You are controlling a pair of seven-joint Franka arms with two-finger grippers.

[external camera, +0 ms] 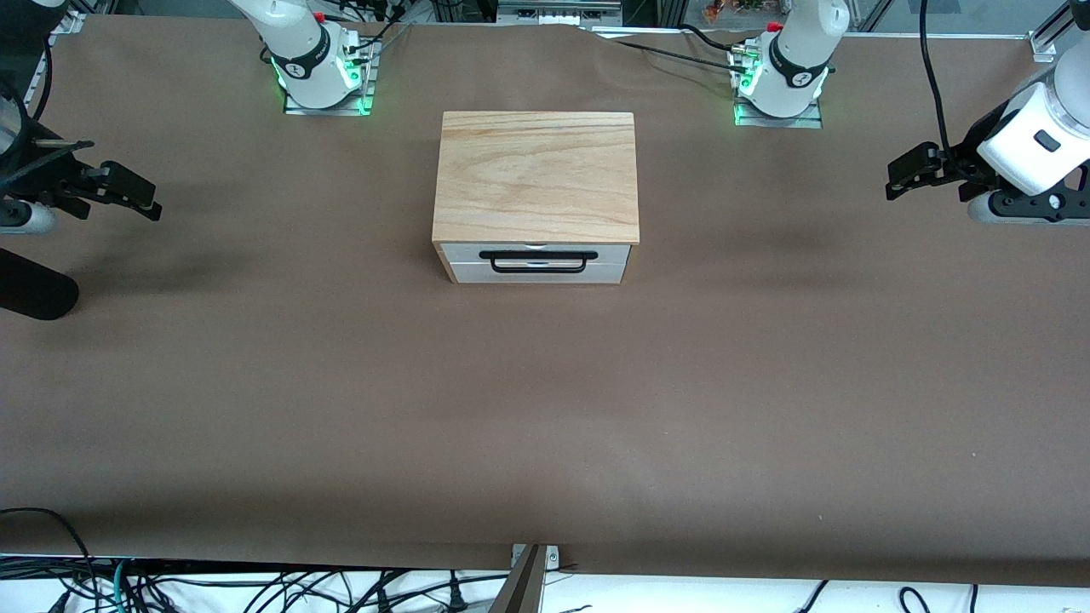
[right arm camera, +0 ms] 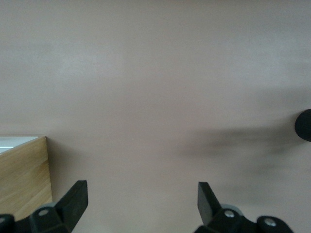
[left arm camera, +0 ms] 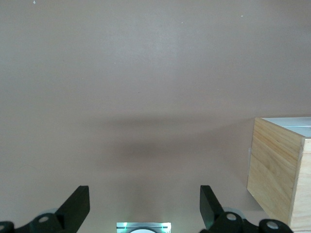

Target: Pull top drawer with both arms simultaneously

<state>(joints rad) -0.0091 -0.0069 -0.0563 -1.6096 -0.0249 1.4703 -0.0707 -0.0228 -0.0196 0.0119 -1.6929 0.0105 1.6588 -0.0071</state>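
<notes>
The wooden-topped box [external camera: 536, 174] stands mid-table between the two arm bases. Its top drawer [external camera: 615, 254] has a white front and a long black bar handle [external camera: 536, 254]; it sits flush in the box, above the lower white drawer front [external camera: 613, 273]. My left gripper [external camera: 904, 174] hangs open and empty over the table toward the left arm's end, well apart from the box. My right gripper [external camera: 140, 196] hangs open and empty toward the right arm's end. The left wrist view shows the open left gripper [left arm camera: 144, 204] and the box's wooden side [left arm camera: 274, 177]. The right wrist view shows the open right gripper [right arm camera: 141, 196] and the box's side [right arm camera: 22, 177].
The table [external camera: 545, 409] is covered in brown paper. A black cylinder [external camera: 34, 294] pokes in at the right arm's end and also shows in the right wrist view [right arm camera: 303, 124]. The arm bases [external camera: 319, 77] [external camera: 779, 81] stand at the table's edge farthest from the front camera.
</notes>
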